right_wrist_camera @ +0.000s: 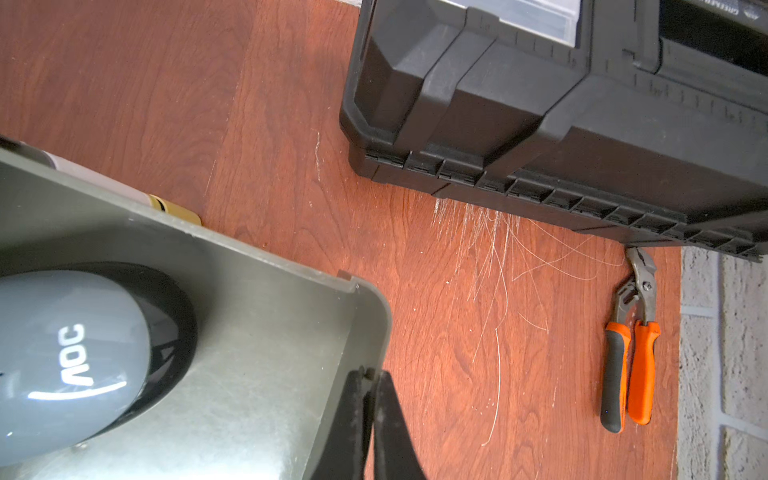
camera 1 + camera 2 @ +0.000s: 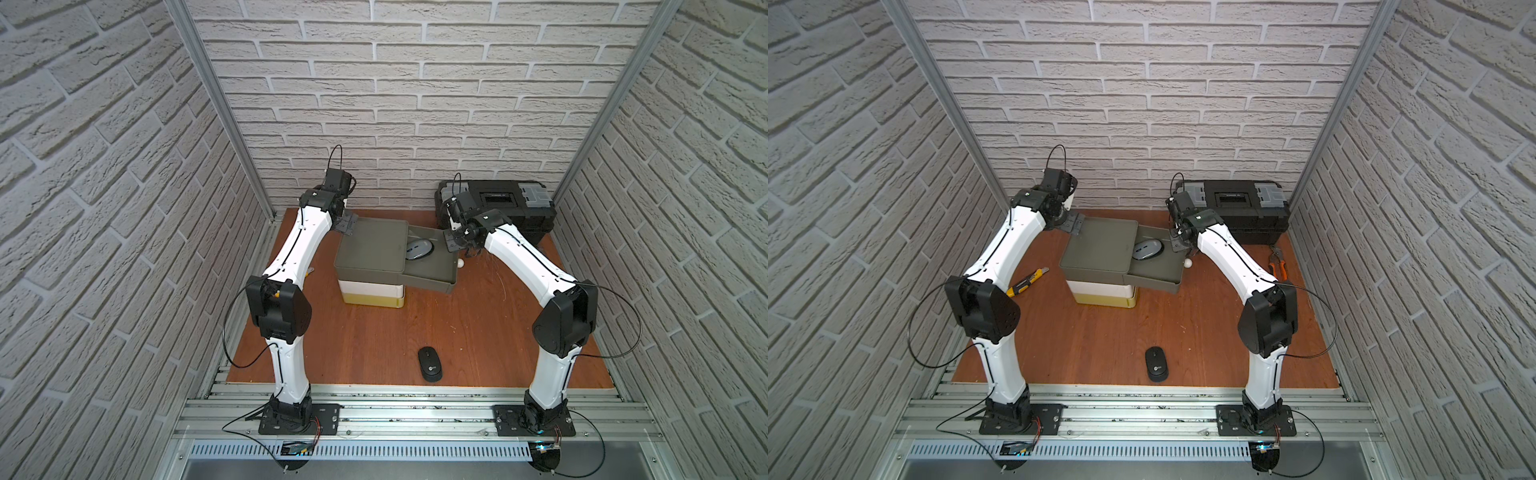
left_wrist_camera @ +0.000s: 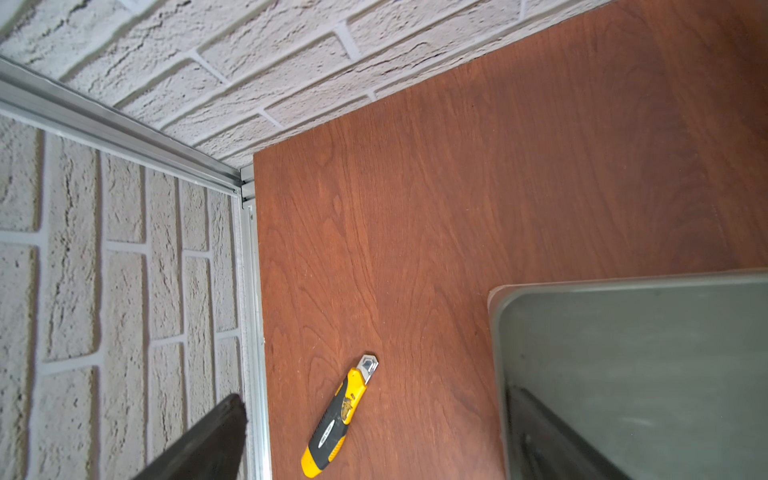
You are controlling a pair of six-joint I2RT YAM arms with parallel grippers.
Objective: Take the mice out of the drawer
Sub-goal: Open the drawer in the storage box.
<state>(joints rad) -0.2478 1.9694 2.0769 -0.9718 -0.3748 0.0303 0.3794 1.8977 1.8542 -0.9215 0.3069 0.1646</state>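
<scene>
The top olive drawer (image 2: 432, 276) (image 2: 1158, 278) stands pulled out to the right of its stacked unit (image 2: 370, 249). In it lies a grey mouse (image 2: 419, 249) (image 2: 1147, 250) with black sides, seen close up in the right wrist view (image 1: 70, 353). A black mouse (image 2: 430, 363) (image 2: 1157, 364) with a round white logo rests on the table near the front edge. My right gripper (image 2: 451, 245) (image 1: 369, 374) is shut, its tips right at the rim of the drawer's front wall; whether they pinch it is unclear. My left gripper (image 2: 347, 224) (image 3: 376, 397) is open at the unit's far left corner, holding nothing.
A black toolbox (image 2: 496, 208) (image 1: 561, 104) stands against the back wall on the right. Orange-handled pliers (image 2: 1278, 264) (image 1: 627, 353) lie in front of it. A yellow-black utility knife (image 2: 1027, 282) (image 3: 338, 419) lies left of the unit. A white knob (image 2: 460, 262) juts from the drawer front.
</scene>
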